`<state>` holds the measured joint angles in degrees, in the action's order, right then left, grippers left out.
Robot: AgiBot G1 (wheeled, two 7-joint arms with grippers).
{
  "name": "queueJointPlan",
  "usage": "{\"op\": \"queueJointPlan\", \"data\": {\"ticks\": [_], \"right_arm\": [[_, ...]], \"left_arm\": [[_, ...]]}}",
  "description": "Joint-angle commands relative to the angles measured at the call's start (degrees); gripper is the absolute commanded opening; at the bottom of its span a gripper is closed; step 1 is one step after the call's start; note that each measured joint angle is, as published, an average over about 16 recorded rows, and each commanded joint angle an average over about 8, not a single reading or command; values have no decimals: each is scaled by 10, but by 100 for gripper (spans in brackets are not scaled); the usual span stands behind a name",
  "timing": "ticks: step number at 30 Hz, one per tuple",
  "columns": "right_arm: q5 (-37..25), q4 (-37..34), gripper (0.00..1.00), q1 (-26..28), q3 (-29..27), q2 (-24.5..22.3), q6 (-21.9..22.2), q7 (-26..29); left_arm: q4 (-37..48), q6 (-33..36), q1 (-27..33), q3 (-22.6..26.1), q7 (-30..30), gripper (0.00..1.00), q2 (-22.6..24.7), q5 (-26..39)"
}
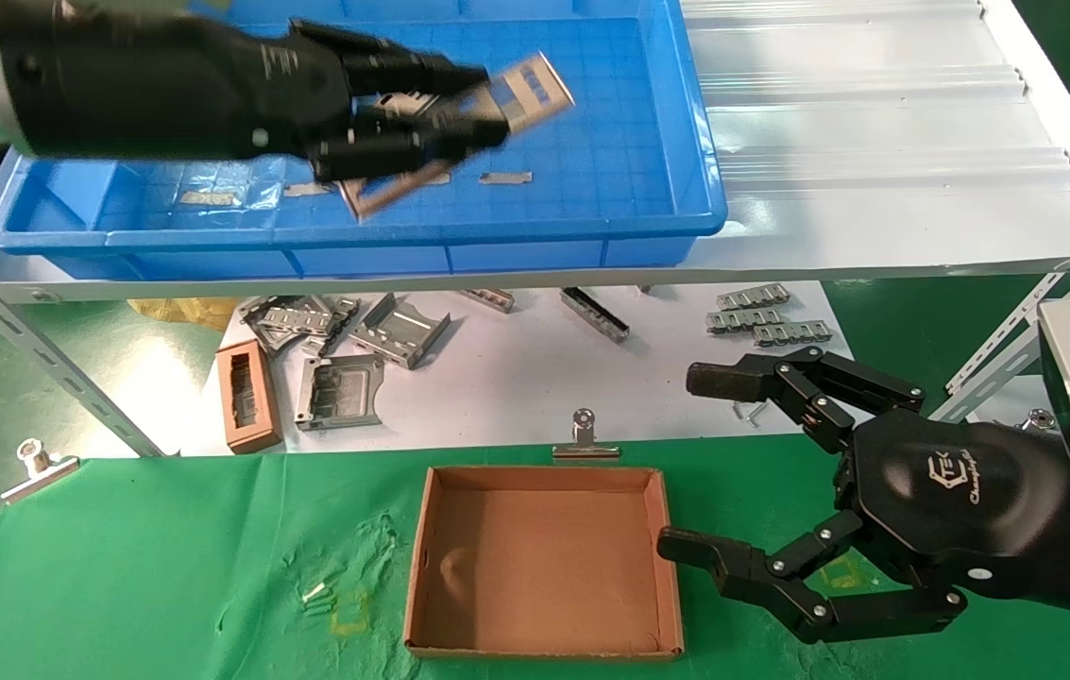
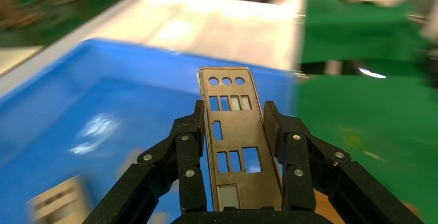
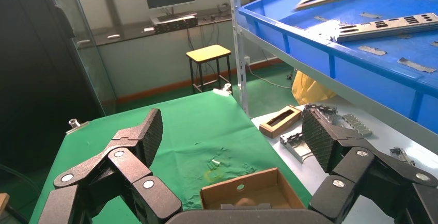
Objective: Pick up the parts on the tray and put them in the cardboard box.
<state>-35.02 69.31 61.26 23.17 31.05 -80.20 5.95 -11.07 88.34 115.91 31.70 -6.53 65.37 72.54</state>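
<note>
Right gripper (image 1: 686, 463) nearest the camera, parked low beside the box (image 1: 544, 562), jaws spread wide, holding nothing. Box sits on the green cloth (image 1: 166, 567) and looks bare inside. Left gripper (image 1: 487, 104) is up over the tray (image 1: 686, 142), clenched on one part (image 2: 232, 136); in the left wrist view the plate stands between both fingers (image 2: 188, 152), pinched by its long edges, only its far end sticking out past the tips. Another part (image 3: 387, 27) lies on the tray floor, with tape scraps (image 1: 504, 177) nearby.

Risks, as I judge them: an edge pinch on thin plate is slippery, so a fast swing could twist it or drop it short of the box. The tray wall and shelf edge (image 1: 497, 281) lie between tray and box; a low carry could clip the plate. The parked right gripper crowds the box's right side. Brackets (image 1: 346, 349), a frame piece (image 1: 246, 397) and a clip (image 1: 582, 436) sit behind the box, not in the way.
</note>
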Motion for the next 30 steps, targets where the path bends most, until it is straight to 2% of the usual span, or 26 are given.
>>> {"op": "queueJointPlan", "data": {"ticks": [1,4,9,13,22,30], "right_arm": [[0,0,100,0,0,0,0,0],[0,0,100,0,0,0,0,0],[0,0,100,0,0,0,0,0],[0,0,100,0,0,0,0,0],[0,0,100,0,0,0,0,0],[0,0,100,0,0,0,0,0]], "left_arm": [[-8,34,-5,0,-14,0,-2,1],[-89,42,-41,26,-9,0,-19,-29],[-272,36,-110,98,4,0,-81,-98],[-363,14,-155,147,-14,0,-112,-108],[-391,-108,-253,185,-79,0,-73,-45],[-388,-209,-298,205,-100,0,-27,10]]}}
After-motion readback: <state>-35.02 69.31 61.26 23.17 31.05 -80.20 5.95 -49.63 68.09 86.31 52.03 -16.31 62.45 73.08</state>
